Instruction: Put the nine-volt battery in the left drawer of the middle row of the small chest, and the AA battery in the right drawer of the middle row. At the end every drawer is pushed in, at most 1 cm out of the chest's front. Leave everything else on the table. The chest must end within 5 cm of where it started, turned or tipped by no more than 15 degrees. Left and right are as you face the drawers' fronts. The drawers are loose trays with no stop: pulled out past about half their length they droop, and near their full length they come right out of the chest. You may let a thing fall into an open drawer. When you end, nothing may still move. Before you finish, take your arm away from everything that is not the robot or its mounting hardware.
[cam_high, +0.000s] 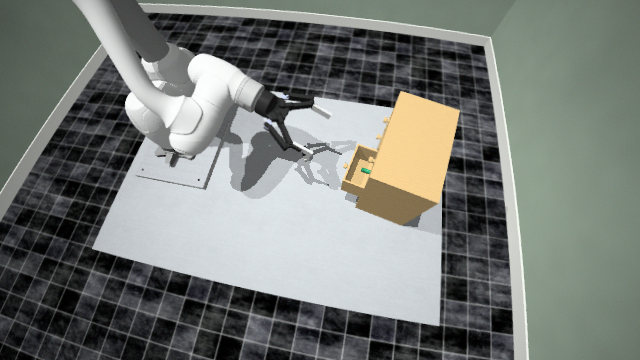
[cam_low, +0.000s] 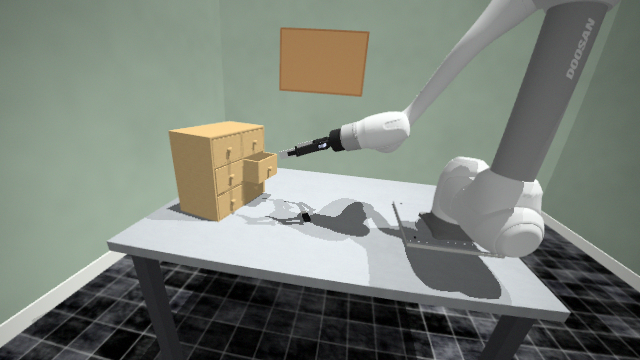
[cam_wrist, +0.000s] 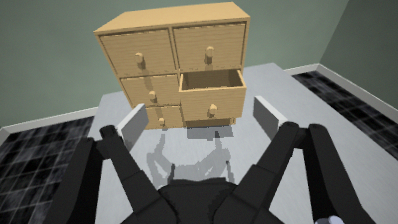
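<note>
The chest (cam_high: 415, 150) (cam_low: 195, 175) (cam_wrist: 165, 20) stands upright. Its right middle drawer (cam_high: 353, 188) (cam_low: 259, 172) (cam_wrist: 197, 104) is pulled well out and looks about level. The green AA battery (cam_high: 366, 171) lies inside it, towards the chest; the drawer front hides it in the wrist view. The left middle drawer (cam_low: 225, 176) (cam_wrist: 135, 89) is in. The black nine-volt battery (cam_low: 306, 217) lies on the table in front of the chest; the gripper mostly or wholly hides it in the top view. My gripper (cam_high: 320, 136) (cam_low: 283, 154) (cam_wrist: 199, 109) is wide open and empty, in front of the chest, off the drawer.
The other four drawers are in, with knobs sticking out towards my gripper. The arm's base plate (cam_high: 170, 175) (cam_low: 450, 245) is at the table's other end. The table (cam_high: 250, 240) (cam_low: 250, 250) ends close behind the chest. A brown board (cam_low: 324, 61) hangs on the wall.
</note>
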